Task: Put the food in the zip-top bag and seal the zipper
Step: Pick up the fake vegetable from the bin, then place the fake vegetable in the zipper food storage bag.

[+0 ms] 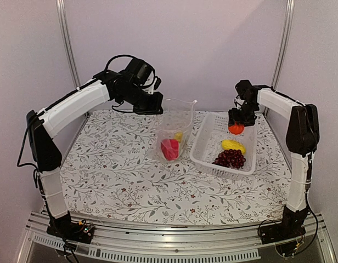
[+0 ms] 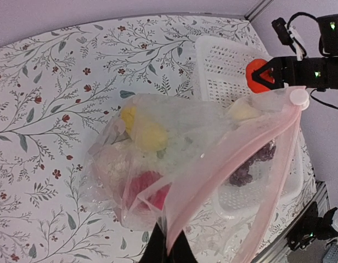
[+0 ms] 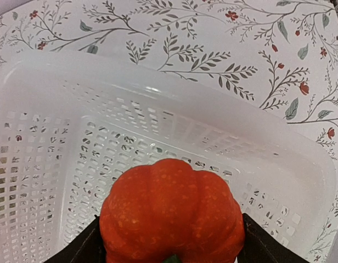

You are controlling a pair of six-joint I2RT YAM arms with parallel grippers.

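My left gripper (image 1: 157, 107) is shut on the mouth edge of the clear zip-top bag (image 1: 174, 129) and holds it upright and open on the table. In the left wrist view my fingers (image 2: 168, 249) pinch the bag's pinkish zipper strip (image 2: 229, 159). The bag holds a red pepper (image 2: 147, 189), a yellow piece (image 2: 150, 136) and a pale lumpy piece (image 2: 115, 160). My right gripper (image 1: 235, 125) is shut on the small orange round fruit (image 3: 172, 213), held above the far end of the white basket (image 3: 158, 98).
The white perforated basket (image 1: 201, 148) stands right of the bag and holds a yellow piece (image 1: 233, 145) and a dark grape bunch (image 1: 230, 159). A floral cloth (image 1: 114, 175) covers the table. Walls and frame posts close in the back and sides.
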